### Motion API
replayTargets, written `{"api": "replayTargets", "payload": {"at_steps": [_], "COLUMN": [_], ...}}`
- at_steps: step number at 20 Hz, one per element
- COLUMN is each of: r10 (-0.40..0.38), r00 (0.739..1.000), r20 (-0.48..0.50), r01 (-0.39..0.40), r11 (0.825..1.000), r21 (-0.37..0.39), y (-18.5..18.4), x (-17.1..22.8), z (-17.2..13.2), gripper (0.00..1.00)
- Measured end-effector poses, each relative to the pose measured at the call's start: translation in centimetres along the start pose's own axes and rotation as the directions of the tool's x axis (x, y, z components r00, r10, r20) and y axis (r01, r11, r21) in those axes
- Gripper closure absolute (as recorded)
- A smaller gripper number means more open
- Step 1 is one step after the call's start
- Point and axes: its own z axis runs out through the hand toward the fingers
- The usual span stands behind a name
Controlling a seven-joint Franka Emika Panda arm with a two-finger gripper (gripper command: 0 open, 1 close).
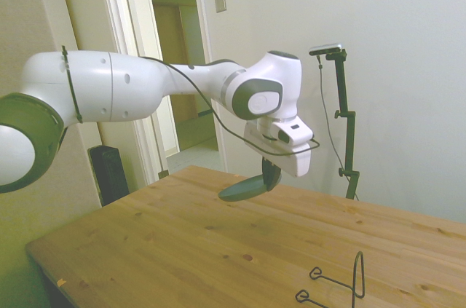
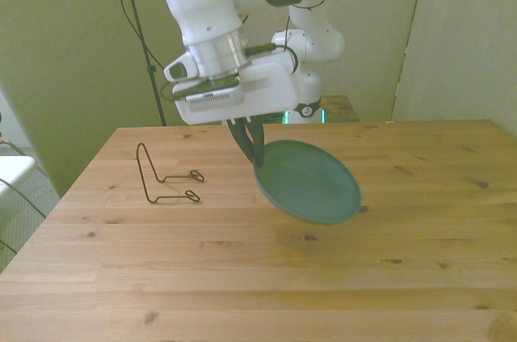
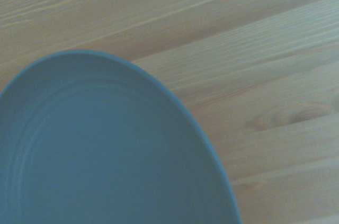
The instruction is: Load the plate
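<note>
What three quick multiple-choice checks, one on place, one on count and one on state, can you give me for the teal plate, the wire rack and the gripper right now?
1. Where is the thin black wire rack relative to the round teal blue-grey plate?
A. On the front view's left of it, standing apart
B. Directly under it
C. On the front view's right of it

2. How many plates are in view?
A. None
B. One
C. Three

3. What is the plate's state?
A. Lying flat on the wooden table
B. Standing in the rack
C. Gripped at its rim, tilted, off the table

Answers:
1 A: the rack stands on bare wood to the front view's left, clear of the plate.
2 B: only one plate shows in any view.
3 C: the gripper pinches the rim, and the plate's shadow falls on the table below.
</note>
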Motion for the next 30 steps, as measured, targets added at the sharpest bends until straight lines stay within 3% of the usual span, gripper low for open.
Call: {"api": "replayTargets", "payload": {"at_steps": [5, 9, 13, 16, 18, 21, 23, 27, 30], "r10": [-0.077, -0.156, -0.271, -0.386, -0.427, -0.437, -0.430, -0.408, -0.403], "r00": [0.976, 0.936, 0.877, 0.809, 0.771, 0.749, 0.744, 0.745, 0.739], "r20": [-0.205, -0.316, -0.396, -0.444, -0.472, -0.498, -0.512, -0.528, -0.541], "r01": [0.049, 0.060, 0.067, 0.069, 0.060, 0.032, 0.016, -0.007, -0.030], "r11": [0.989, 0.954, 0.887, 0.812, 0.787, 0.775, 0.777, 0.786, 0.782], "r21": [-0.140, -0.293, -0.457, -0.580, -0.614, -0.631, -0.630, -0.618, -0.623], "y": [2.4, 2.8, 4.2, 6.6, 8.5, 11.3, 12.0, 11.3, 10.7], "x": [-0.2, 0.0, 1.0, 1.1, 1.0, 0.9, 1.0, 1.0, 1.4], "z": [-7.6, -8.6, -6.8, -5.8, -5.5, -3.6, -2.1, -0.6, 0.6], "gripper": [1.00, 1.00, 1.00, 1.00, 1.00, 1.00, 1.00, 1.00, 1.00]}}
